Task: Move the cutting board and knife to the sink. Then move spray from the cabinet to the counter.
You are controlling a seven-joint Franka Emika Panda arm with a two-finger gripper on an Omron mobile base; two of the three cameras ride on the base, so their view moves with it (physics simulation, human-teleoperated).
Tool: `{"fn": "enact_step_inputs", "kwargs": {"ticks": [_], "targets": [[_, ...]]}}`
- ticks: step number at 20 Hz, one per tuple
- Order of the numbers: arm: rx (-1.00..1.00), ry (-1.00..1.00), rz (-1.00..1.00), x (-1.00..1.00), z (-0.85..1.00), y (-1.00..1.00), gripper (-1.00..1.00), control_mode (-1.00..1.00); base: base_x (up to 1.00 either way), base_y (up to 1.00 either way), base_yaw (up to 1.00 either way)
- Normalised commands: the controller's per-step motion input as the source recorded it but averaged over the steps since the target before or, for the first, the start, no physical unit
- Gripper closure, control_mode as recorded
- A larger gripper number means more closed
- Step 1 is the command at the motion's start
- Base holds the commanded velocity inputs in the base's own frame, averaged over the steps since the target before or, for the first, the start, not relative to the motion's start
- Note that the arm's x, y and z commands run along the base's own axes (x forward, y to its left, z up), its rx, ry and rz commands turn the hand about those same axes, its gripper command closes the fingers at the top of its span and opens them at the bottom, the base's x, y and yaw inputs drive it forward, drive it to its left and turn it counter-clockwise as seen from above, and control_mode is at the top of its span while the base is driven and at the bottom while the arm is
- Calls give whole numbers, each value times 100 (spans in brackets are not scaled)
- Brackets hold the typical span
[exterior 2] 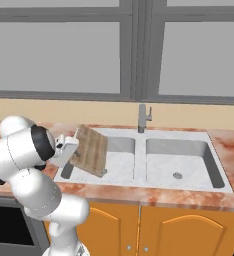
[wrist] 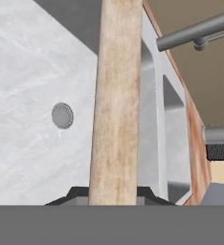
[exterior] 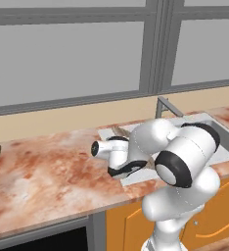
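The gripper (exterior 2: 73, 148) is clamped on the cutting board (exterior 2: 90, 150), holding it tilted on edge over the left basin of the sink (exterior 2: 139, 176). That basin's floor shows a round drain (wrist: 62, 115).

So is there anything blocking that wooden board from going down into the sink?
Nothing visible. The gripper is shut on the cutting board, holding it tilted on edge over the left basin of the sink. The basin floor below looks bare apart from its drain; the faucet stands behind, clear of the board.
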Motion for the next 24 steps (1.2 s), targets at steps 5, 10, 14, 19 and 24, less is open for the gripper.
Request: {"fn": "enact_step_inputs", "kwargs": {"ticks": [5, 10, 14, 19, 24], "targets": [[0, 0, 0, -17, 0, -16, 100, -100, 0, 0, 0], [1, 0, 0, -7, -4, -14, 100, -100, 0, 0, 0], [0, 0, 0, 0, -9, -14, 100, -100, 0, 0, 0], [1, 2, 0, 4, -12, -13, 100, -100, 0, 0, 0], [3, 1, -4, -6, -9, -15, 100, -100, 0, 0, 0]]}}
